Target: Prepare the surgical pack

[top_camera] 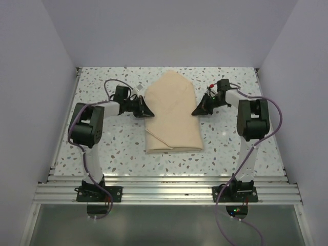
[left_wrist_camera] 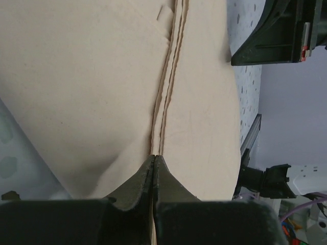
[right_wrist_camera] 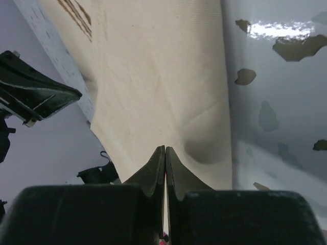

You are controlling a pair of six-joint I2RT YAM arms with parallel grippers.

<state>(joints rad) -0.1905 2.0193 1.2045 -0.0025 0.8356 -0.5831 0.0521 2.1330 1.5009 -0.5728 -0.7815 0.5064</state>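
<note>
The tan wrap sheet (top_camera: 171, 110) lies folded into a pointed bundle in the middle of the table, its tip toward the back. My left gripper (top_camera: 149, 113) is at its left edge, shut with the layered wrap edges (left_wrist_camera: 92, 76) pinched at the fingertips (left_wrist_camera: 155, 157). My right gripper (top_camera: 196, 112) is at its right edge, shut (right_wrist_camera: 165, 148) on a fold of the wrap (right_wrist_camera: 153, 66), which dimples beside the tip. The metal tray, the instruments and the gauze squares are not in view.
The speckled white table (top_camera: 102, 148) has grey walls on three sides and a metal rail (top_camera: 164, 192) along the near edge. Each wrist view shows the other gripper across the bundle: the right gripper (left_wrist_camera: 276, 35) and the left gripper (right_wrist_camera: 30, 94).
</note>
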